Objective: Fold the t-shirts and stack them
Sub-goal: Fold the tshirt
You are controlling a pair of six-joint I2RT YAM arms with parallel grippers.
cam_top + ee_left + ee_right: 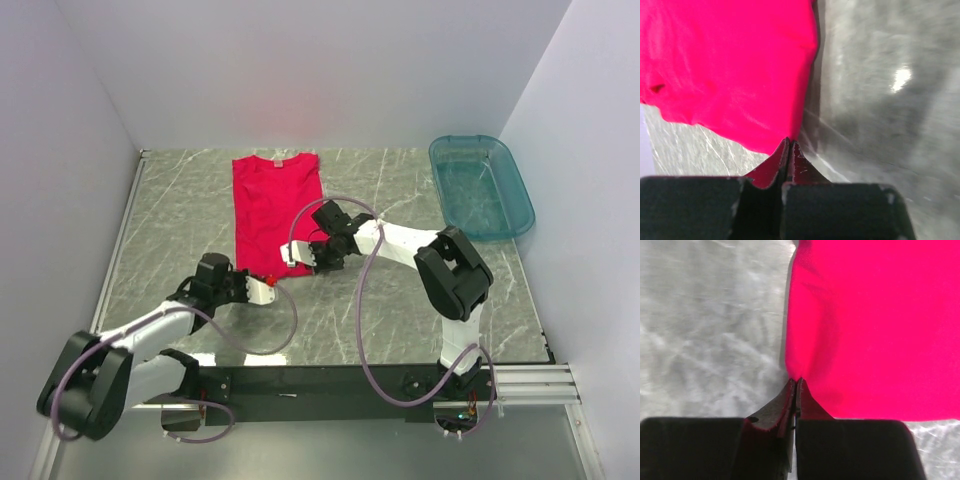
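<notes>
A bright red t-shirt [270, 205] lies as a long narrow strip on the marble table, its neck at the far end. My left gripper [268, 284] is at the shirt's near end. In the left wrist view its jaws [789, 145] are shut on the near corner of the red cloth [730, 65]. My right gripper [293, 256] is at the shirt's near right edge. In the right wrist view it [796, 382] is shut on the edge of the cloth [875, 325]. The cloth looks slightly pulled up at both pinch points.
A teal see-through plastic tub [481, 186] stands at the far right of the table. White walls close in the left, back and right sides. The arms' bases and cables sit along the near edge [300, 380].
</notes>
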